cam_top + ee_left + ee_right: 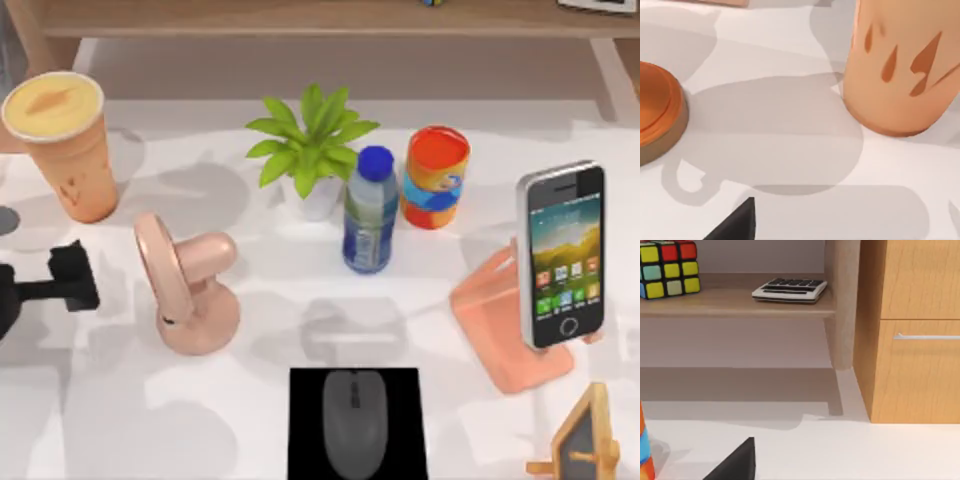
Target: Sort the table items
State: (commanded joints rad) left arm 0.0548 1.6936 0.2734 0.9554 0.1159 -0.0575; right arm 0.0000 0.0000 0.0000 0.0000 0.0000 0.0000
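Top view shows left gripper [70, 278] at the table's [250, 420] left edge, grip state indeterminate; cup [65, 140] far-left, phone [562, 255] propped right, mouse [354, 420] near-centre, all appearing placed.

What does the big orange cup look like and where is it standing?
The orange cup stands upright at the far left of the white table. It is tall and widens toward a round yellow top with a pale rim. Its smooth side carries darker orange drop and leaf shapes, plain in the left wrist view. Its base rests flat on the table and nothing else touches it. The pink fan stands apart beside it, and the left gripper sits nearer the front, not touching it.
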